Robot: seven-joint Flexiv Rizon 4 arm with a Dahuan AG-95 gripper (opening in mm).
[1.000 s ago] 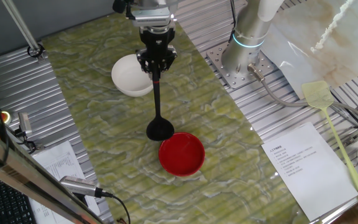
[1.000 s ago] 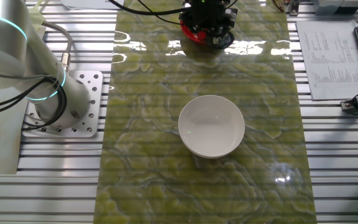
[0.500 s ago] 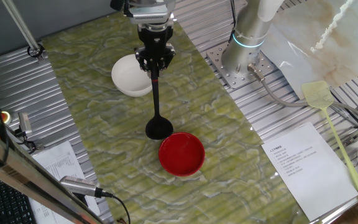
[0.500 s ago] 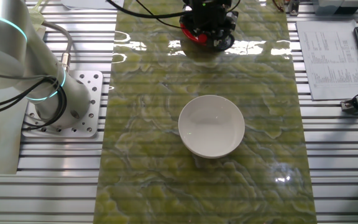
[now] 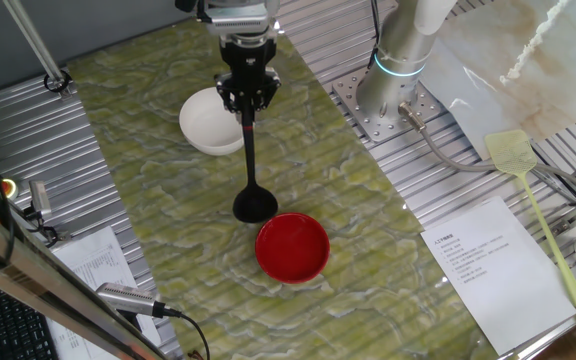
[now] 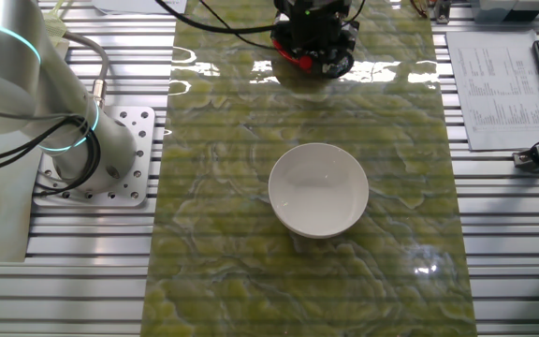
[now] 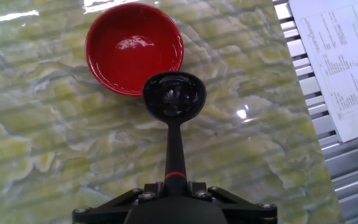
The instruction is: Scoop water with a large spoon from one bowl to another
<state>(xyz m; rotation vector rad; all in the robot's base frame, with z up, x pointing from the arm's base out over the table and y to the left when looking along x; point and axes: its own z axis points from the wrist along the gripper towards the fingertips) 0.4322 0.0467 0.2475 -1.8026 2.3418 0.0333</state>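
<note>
The large spoon [image 7: 174, 94] is gripped by the hand [image 5: 247, 100]; it should be kept level towards the white bowl [image 5: 208, 121].

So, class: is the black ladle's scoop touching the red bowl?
Cannot tell. In the hand view the ladle's scoop overlaps the red bowl rim; no view plainly shows contact or a gap.

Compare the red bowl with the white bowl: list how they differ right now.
Colour: the red bowl is glossy red, the white bowl plain white. Position: the ladle scoop hangs just beside the red bowl's rim, while the white bowl sits farther back, by the tool. Contents: the red bowl shows a wet sheen in the hand view; the white bowl looks empty. Both are round, similar in size and upright.
</note>
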